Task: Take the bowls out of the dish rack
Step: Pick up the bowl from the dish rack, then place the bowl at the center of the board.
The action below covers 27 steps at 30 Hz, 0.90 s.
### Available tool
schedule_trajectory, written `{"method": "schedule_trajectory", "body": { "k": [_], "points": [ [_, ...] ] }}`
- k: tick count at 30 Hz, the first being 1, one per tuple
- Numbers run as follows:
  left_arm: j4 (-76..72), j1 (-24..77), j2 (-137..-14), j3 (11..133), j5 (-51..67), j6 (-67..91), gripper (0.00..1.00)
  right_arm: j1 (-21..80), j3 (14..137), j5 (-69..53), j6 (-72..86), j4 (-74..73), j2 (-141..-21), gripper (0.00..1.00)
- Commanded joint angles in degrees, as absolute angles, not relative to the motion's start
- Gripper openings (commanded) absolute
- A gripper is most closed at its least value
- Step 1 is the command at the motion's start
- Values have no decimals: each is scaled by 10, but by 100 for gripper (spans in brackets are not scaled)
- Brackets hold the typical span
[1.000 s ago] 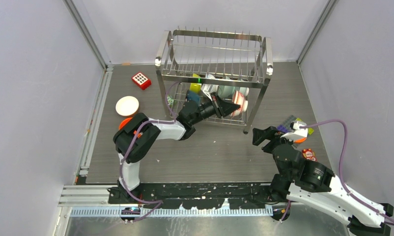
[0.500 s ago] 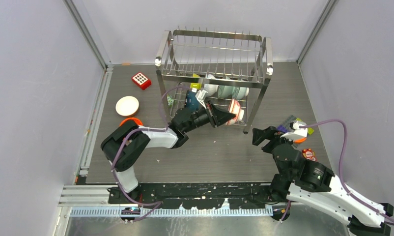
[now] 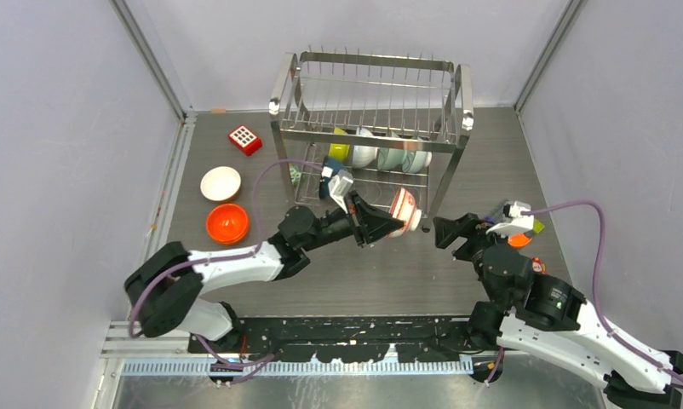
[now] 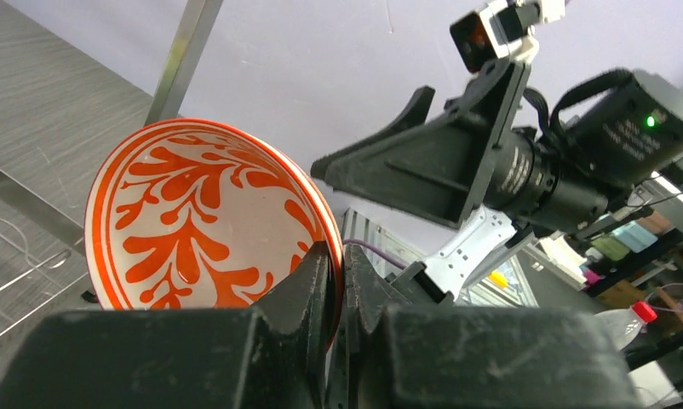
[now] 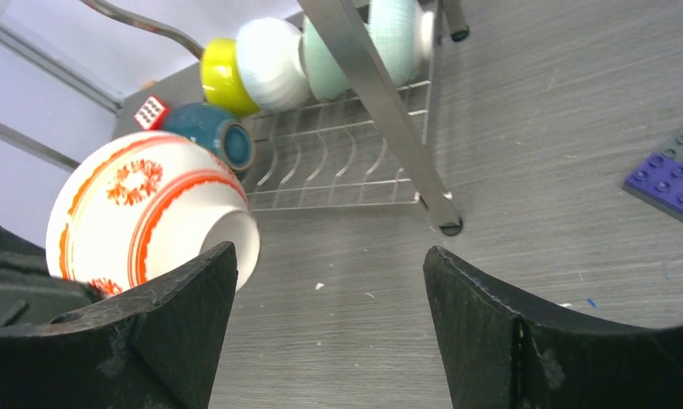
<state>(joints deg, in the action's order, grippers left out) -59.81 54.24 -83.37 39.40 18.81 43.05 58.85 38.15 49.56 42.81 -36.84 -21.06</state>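
My left gripper (image 3: 387,223) is shut on the rim of the red-and-white patterned bowl (image 3: 404,209), held in the air just in front of the dish rack (image 3: 372,128). In the left wrist view my fingers (image 4: 317,281) pinch the bowl (image 4: 185,217) on its edge. My right gripper (image 3: 444,232) is open and empty, just right of that bowl, which shows in the right wrist view (image 5: 142,217). A lime-yellow bowl (image 5: 223,78), a white bowl (image 5: 270,60), two pale teal bowls (image 5: 389,34) and a dark blue bowl (image 5: 206,132) lie in the rack's lower tier.
An orange bowl (image 3: 228,223) and a white bowl (image 3: 220,183) sit on the table at left. The red dotted block (image 3: 244,139) lies left of the rack. Flat coloured toy bricks (image 5: 674,183) and a small orange bowl (image 3: 517,240) lie at right, behind my right arm.
My left gripper has pulled the patterned bowl out of the rack's lower tier toward the near side. My right gripper has shifted slightly toward it.
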Motion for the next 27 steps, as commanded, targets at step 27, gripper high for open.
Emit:
{"method": "schedule_trajectory", "body": {
  "k": [27],
  "points": [
    [260, 842, -490, 472, -246, -78, 0, 589, 572, 147, 395, -334, -508, 85]
  ]
}}
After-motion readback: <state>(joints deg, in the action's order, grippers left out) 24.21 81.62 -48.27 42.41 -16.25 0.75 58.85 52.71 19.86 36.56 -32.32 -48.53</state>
